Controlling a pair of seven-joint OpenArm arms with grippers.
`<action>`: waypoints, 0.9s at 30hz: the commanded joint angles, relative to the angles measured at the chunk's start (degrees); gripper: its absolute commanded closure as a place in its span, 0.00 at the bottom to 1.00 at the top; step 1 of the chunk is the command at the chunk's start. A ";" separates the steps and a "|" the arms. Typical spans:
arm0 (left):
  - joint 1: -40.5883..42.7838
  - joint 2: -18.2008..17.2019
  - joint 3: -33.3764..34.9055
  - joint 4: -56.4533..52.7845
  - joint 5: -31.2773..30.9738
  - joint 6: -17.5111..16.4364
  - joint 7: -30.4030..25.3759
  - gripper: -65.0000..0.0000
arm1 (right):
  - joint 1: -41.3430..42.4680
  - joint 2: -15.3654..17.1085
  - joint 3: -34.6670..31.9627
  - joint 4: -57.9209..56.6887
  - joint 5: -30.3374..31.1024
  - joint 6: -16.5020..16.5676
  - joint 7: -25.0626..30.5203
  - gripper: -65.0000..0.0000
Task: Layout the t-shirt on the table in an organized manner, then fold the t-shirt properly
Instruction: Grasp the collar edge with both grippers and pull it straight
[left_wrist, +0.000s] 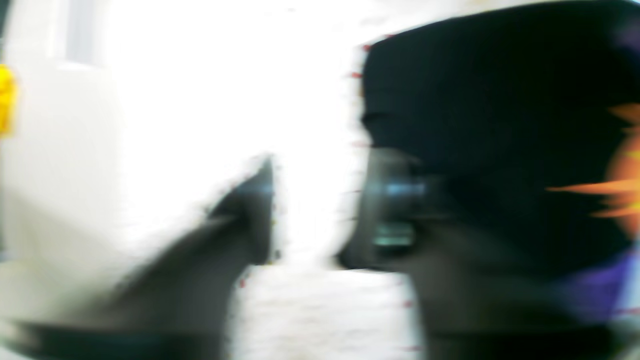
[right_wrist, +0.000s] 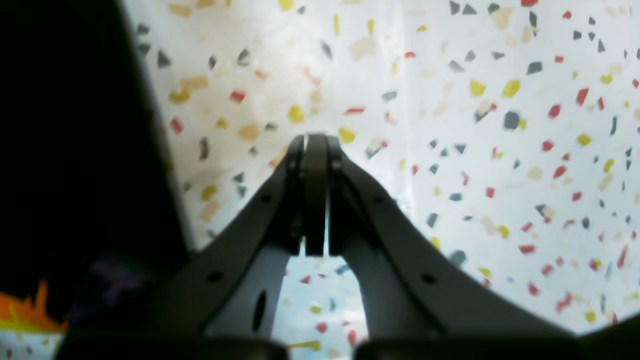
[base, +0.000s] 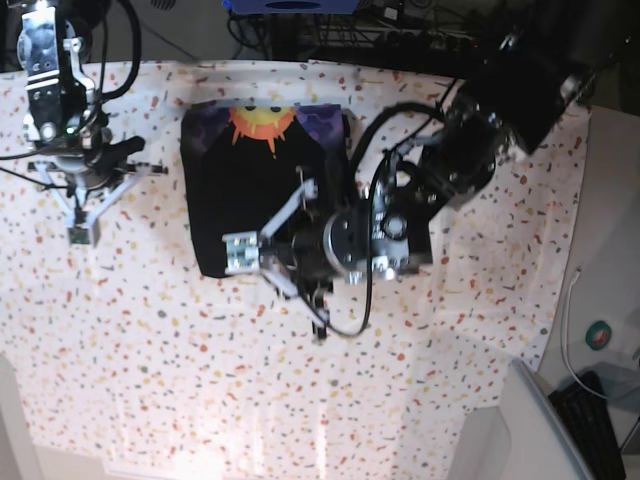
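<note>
The speckled white bench (base: 480, 330) fills the scene beneath both arms. On it the black t-shirt (base: 225, 200) lies as a flat, roughly rectangular shape. Its orange sunburst print (base: 262, 122) faces up at the edge away from the left jaws. The left arm (base: 400, 210) reaches across the shirt's side, so its jaws hang over the cloth near one edge. In the badly smeared left wrist view the left jaws stand apart. One finger (left_wrist: 250, 210) is over bare bench and the other is against the shirt's border. White bench shows between them and nothing is gripped. The right arm (base: 60, 100) stands off to the other side of the shirt. Its jaws are pressed together on nothing, with the fingers (right_wrist: 315, 190) meeting over bare bench. The shirt's dark edge runs beside the right jaws, apart from them, and a sliver of the orange print shows at the corner.
</note>
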 joint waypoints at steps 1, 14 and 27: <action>1.86 0.16 -1.02 1.86 0.25 -0.30 -0.57 1.00 | -0.19 -0.03 -1.56 1.64 0.36 0.31 0.63 1.00; 22.07 -0.37 -5.94 3.44 0.34 -0.30 -0.57 1.00 | -2.30 -0.03 -16.07 1.38 0.36 0.22 0.63 1.00; 22.60 -3.98 -6.12 -7.99 0.34 -0.30 -0.65 1.00 | -3.18 -3.28 -18.35 -14.27 0.36 0.22 12.15 1.00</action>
